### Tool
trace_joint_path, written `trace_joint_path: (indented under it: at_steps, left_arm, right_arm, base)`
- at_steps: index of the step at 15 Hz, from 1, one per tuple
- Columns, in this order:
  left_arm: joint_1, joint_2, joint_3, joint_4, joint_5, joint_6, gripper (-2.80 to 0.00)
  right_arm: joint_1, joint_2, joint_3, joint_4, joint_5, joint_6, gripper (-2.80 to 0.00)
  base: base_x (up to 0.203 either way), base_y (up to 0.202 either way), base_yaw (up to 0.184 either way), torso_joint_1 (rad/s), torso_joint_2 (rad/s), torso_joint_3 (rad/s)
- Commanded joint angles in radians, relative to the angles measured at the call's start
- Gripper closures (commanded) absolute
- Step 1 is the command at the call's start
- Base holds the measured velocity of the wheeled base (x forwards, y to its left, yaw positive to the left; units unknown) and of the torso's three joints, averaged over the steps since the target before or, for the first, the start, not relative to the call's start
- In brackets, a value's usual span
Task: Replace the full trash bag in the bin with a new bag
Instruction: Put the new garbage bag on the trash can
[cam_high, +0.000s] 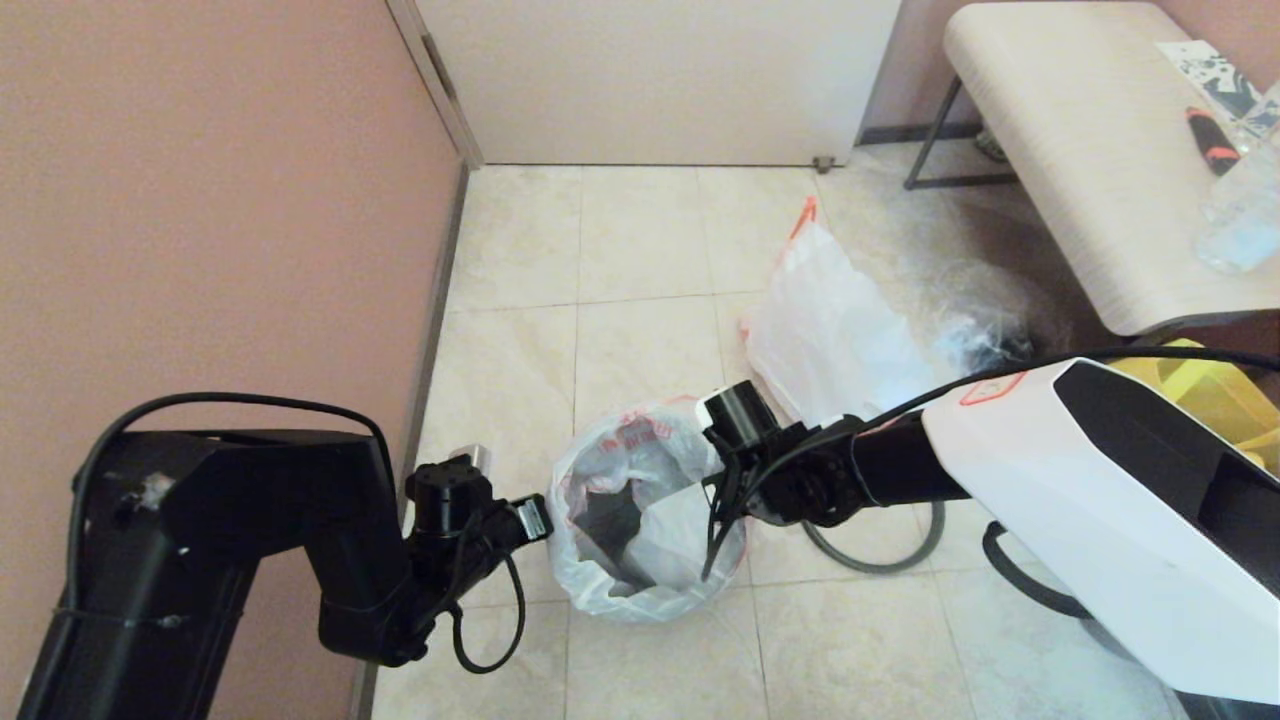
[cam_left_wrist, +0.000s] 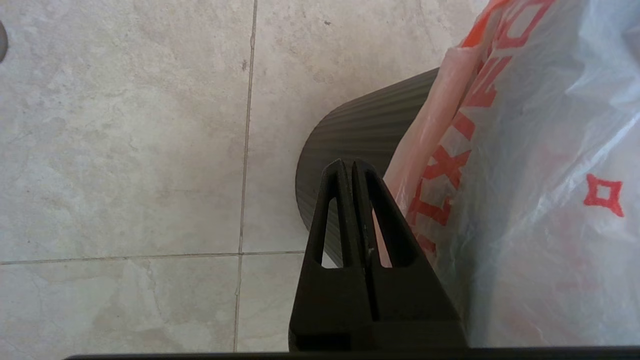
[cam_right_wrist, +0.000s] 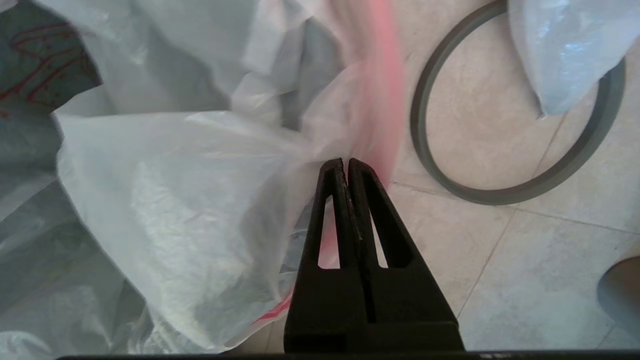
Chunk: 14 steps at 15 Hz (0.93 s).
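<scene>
- New bag (cam_high: 640, 500) draped in and over bin (cam_left_wrist: 360, 145), on floor (cam_high: 640, 250).
- Left gripper (cam_left_wrist: 352, 167) at bag's left edge; right gripper (cam_right_wrist: 346, 165) at its right.
- Ring (cam_right_wrist: 500, 190) on floor, right of bin.
- Full trash bag (cam_high: 830, 330) behind ring.

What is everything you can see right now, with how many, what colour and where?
bin: one, black, on the floor between the arms
new bag: one, white with red print, draped over the bin
full bag: one, white, on the floor behind the bin
ring: one, grey, on the floor beside the bin
film bag: one, clear, by the bench
yellow bag: one, far right
bench: one, pale, upper right
tool: one, black-orange, on the bench
left claw: shut, beside the new bag's handle
right claw: shut on the new bag
</scene>
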Motion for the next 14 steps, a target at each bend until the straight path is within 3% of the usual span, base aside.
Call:
trace_joint_path:
  at_steps: [1,14]
  left_arm:
    - [0.0,0.001,-0.001,-0.007,0.0,-0.002,0.0]
    - [-0.003,0.011,-0.001,-0.007,0.004,0.016,0.0]
  right_arm:
    - [-0.012,-0.015,0.013,-0.009,-0.001,0.002,0.0]
    - [-0.095,0.125,0.063,-0.148,0.009,0.0,0.0]
  base:
    - [0.0,0.0,0.0,0.0,0.0,0.0]
    - [0.0,0.0,0.0,0.0,0.0,0.0]
